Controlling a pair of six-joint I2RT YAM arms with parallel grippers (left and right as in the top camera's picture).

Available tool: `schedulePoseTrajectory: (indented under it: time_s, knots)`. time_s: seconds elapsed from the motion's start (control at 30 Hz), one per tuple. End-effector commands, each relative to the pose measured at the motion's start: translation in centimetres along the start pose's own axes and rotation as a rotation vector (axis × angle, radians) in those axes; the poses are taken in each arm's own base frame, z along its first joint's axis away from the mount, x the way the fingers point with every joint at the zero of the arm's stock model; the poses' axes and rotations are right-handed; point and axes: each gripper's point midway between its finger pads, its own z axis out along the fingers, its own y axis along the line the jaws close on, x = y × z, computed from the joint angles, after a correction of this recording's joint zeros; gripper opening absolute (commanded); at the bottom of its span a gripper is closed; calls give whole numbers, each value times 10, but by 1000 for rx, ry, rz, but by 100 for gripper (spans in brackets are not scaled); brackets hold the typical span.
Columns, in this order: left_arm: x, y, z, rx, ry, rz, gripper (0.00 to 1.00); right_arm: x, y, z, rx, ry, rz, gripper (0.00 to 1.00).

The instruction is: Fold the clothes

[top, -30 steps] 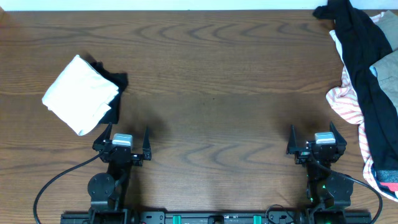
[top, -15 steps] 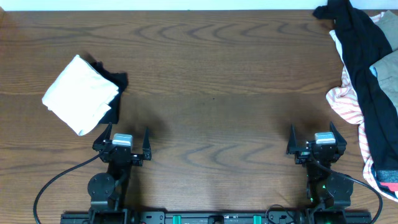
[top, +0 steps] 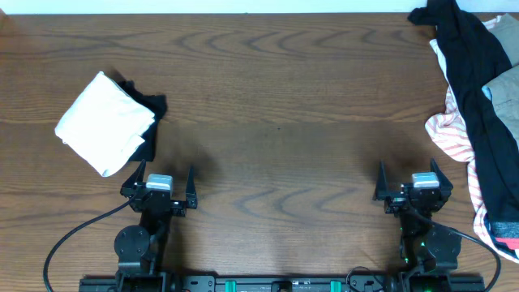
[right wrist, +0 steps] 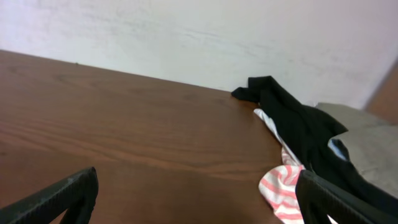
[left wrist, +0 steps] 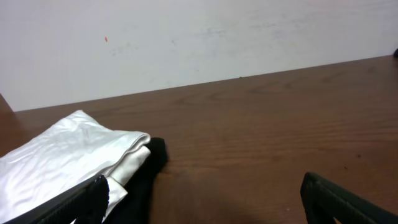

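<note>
The clothes show as a pile of black, pink-striped and pale grey-green garments at the table's right edge. The right wrist view has the same grey-green cloth (right wrist: pixel 364 124) at its far right. My left gripper (top: pixel 167 169) stands open at the near left with nothing between its fingers, well away from the clothes. My right gripper (top: pixel 407 166) is open too, at the near right, short of the pile. In the wrist views, bare wood lies between the jaws of both the left gripper (left wrist: pixel 202 190) and the right gripper (right wrist: pixel 198 183).
A white folded bundle (top: pixel 105 122) lies on a black cloth (top: pixel 152 107) at the left, just beyond my left gripper; it shows too in the left wrist view as the white bundle (left wrist: pixel 68 149). A pink-and-white striped garment (top: pixel 450 134) lies under the black one at the right.
</note>
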Motion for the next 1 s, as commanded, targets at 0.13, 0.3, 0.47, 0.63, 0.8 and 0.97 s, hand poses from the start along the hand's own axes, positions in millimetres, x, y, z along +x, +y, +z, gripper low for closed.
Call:
schedulePoseTrajectory:
  time_s: [0.13, 0.3, 0.47, 0.63, 0.8, 0.97]
  knots:
    - [3, -1, -1, 0, 31, -156, 98, -16, -23, -6, 120, -8, 167, 99]
    - [-26, 2, -4, 0, 26, -162, 98, -48, -41, -13, 194, 38, 170, 99]
    - [-37, 4, 1, 5, 170, -173, 98, -80, -49, 1, 211, 127, 159, 99]
    - [-46, 7, 21, 11, 336, -187, 98, -92, -49, 35, 195, 288, 124, 99]
    - [-49, -4, 41, 91, 514, -221, 98, -74, -22, 77, 28, 569, 90, 99]
    - [-53, -23, 50, 195, 531, -303, 98, -69, -15, 104, -31, 611, 65, 99]
